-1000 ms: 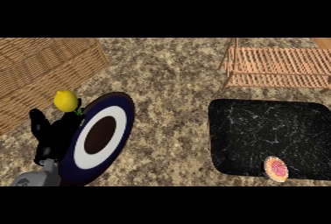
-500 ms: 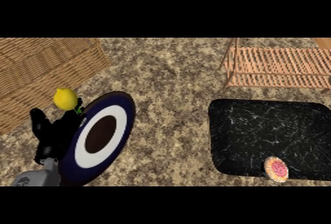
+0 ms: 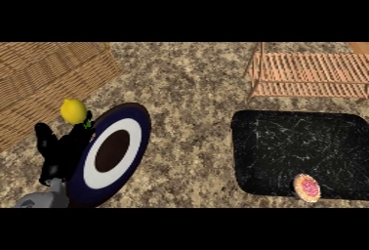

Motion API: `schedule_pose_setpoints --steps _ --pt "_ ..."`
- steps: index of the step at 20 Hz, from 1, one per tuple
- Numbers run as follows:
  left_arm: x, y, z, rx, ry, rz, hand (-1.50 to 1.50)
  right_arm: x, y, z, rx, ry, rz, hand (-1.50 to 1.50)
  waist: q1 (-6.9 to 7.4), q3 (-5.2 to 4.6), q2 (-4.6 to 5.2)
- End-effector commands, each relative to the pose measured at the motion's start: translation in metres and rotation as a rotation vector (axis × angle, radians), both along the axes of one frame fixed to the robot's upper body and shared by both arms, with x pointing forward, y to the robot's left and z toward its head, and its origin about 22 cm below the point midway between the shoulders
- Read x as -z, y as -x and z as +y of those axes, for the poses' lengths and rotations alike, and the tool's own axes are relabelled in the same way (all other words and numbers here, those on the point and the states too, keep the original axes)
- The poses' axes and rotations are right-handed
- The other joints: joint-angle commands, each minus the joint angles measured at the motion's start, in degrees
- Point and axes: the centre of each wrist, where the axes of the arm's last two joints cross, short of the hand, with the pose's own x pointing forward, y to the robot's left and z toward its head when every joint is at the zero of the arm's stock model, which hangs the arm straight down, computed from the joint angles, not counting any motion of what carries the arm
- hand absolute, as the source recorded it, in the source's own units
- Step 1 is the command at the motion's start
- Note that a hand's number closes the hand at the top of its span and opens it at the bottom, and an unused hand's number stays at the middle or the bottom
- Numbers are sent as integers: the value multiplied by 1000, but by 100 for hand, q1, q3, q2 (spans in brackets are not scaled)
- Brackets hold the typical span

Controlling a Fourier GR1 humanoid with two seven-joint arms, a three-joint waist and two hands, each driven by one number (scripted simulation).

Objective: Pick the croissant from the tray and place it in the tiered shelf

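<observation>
- Speckled stone surface (image 3: 187, 102) carries everything
- Wicker basket (image 3: 43, 83) far left
- Black tray (image 3: 299, 146) near right; a small round pink-topped pastry (image 3: 307, 187) lies at its near edge, no croissant to be seen
- Wooden tiered shelf (image 3: 310, 73) far right
- Dark blue plate (image 3: 112, 154) tilted near left
- Left robot hand (image 3: 54, 151) behind the plate, grip I cannot tell
- Lemon (image 3: 72, 110) beside it

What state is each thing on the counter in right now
Left hand: open, resting at lower left.
Plate: beside that hand, bare.
Lemon: by the plate's upper edge.
Tray: holds one round pastry near its front edge.
Tiered shelf: nothing on its slats.
Basket: upper left.
</observation>
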Motion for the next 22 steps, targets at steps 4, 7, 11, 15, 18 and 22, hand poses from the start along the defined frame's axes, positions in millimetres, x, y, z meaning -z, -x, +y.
schedule_pose_setpoints --steps 4,7,11,15,18,22 --pt "0 -7 4 -10 2 63 0 -18 1 -12 51 -255 -68 -150 -1 -40 43" --pt "7 -4 3 -15 -3 68 0 -13 -10 10 20 -390 -81 -150 -9 -41 35" --pt "18 9 2 -8 13 74 0 -18 0 -17 29 -550 -91 -150 -33 -41 25" --pt "13 5 8 -9 20 81 0 -44 16 -37 25 -674 -144 -150 -87 -42 8" --pt "26 26 0 -9 27 85 0 -32 24 -60 150 -724 -235 -150 14 -38 34" --pt "6 -10 4 -12 -4 68 0 -51 45 -85 292 -684 -303 -150 -48 -42 65"
